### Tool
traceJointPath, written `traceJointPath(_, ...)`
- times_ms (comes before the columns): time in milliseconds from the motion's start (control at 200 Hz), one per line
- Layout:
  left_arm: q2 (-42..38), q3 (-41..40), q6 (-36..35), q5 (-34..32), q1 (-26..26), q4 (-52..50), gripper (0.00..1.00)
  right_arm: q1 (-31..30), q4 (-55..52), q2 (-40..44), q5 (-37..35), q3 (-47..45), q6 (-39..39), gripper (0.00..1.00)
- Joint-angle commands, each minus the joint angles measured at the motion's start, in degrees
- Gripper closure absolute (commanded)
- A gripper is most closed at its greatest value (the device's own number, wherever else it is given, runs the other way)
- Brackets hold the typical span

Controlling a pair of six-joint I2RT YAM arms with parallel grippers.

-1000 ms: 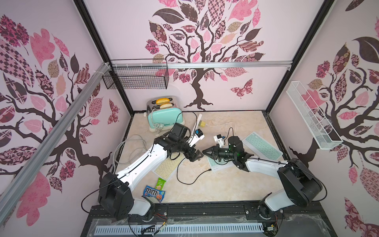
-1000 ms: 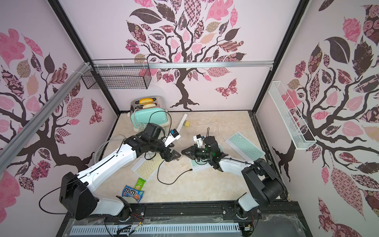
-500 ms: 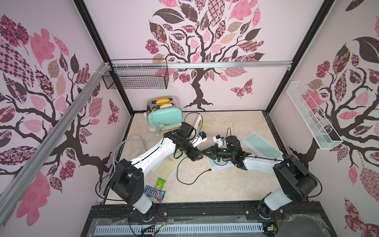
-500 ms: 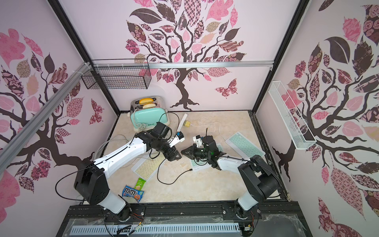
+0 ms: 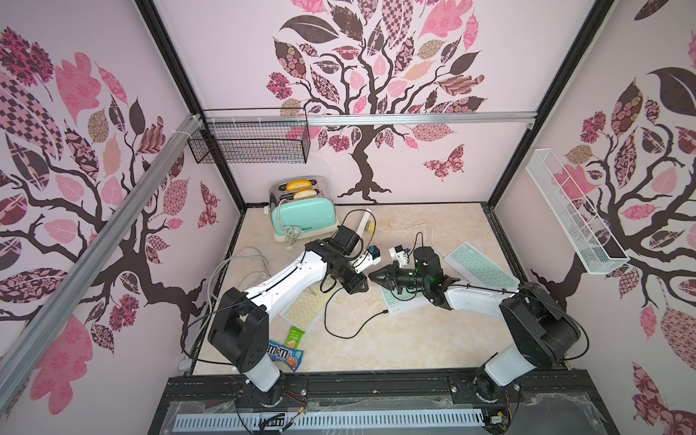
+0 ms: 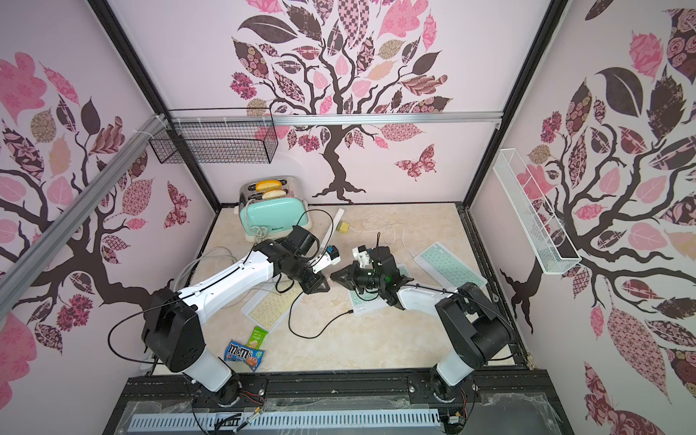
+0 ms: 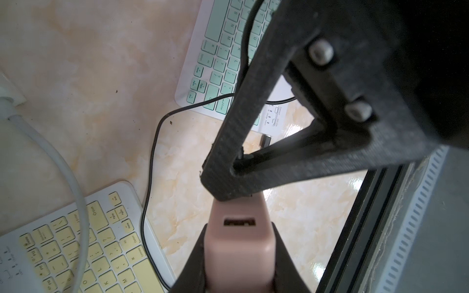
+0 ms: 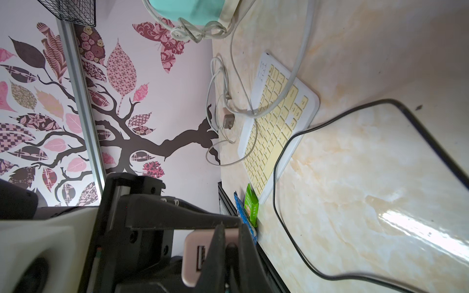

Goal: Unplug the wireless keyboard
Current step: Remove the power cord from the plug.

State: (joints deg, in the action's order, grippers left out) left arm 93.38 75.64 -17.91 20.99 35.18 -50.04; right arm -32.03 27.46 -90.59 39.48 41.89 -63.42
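Observation:
A white keyboard with teal keys (image 5: 399, 301) (image 7: 220, 50) lies under my right arm. A black cable (image 5: 339, 335) (image 6: 301, 335) loops over the table. Its small connector (image 5: 384, 312) (image 7: 265, 140) is plugged into that keyboard's edge. Above the table my two grippers meet tip to tip. My left gripper (image 5: 362, 287) (image 7: 239, 243) is shut on a pink charger block (image 7: 238, 258) (image 8: 195, 253), whose visible port is empty. My right gripper (image 5: 371, 275) (image 8: 225, 228) is shut at the block's far end. What its tips pinch there is hidden.
A yellow-keyed keyboard (image 5: 305, 307) lies under my left arm with a white cable across it. A mint toaster (image 5: 303, 218) stands at the back left. A second teal keyboard (image 5: 480, 265) lies at the right. Snack packs (image 5: 286, 354) lie near the front edge.
My left gripper has moved down and has closed from wide open onto the pink charger. The right gripper has stayed shut and nearly still.

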Motion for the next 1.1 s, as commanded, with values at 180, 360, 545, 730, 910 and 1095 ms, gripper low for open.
traceJointPath(180,0.0,0.3,-1.9,-0.6,1.1,0.6,1.00,0.0,1.7,-2.6,-1.9,2.3,-1.8,1.00)
traceJointPath(360,1.5,2.6,-2.2,-2.7,1.0,-0.3,1.00,-0.7,-3.4,-1.5,-6.3,3.6,1.6,1.00)
traceJointPath(545,0.7,1.3,-2.0,-2.6,1.0,1.3,1.00,-0.8,-9.6,1.0,-10.4,5.3,6.6,1.00)
traceJointPath(730,-1.5,-1.7,-1.9,-3.6,1.0,2.3,1.00,0.4,-2.7,-1.4,-7.5,4.9,0.5,1.00)
traceJointPath(910,-1.7,-2.3,-0.8,-6.4,1.0,0.8,1.00,1.7,-2.1,-0.7,-10.1,4.5,-1.3,1.00)
traceJointPath(1095,-3.2,-4.4,-0.2,-5.5,1.1,-0.5,1.00,4.1,-3.9,1.0,-13.5,5.0,0.1,1.00)
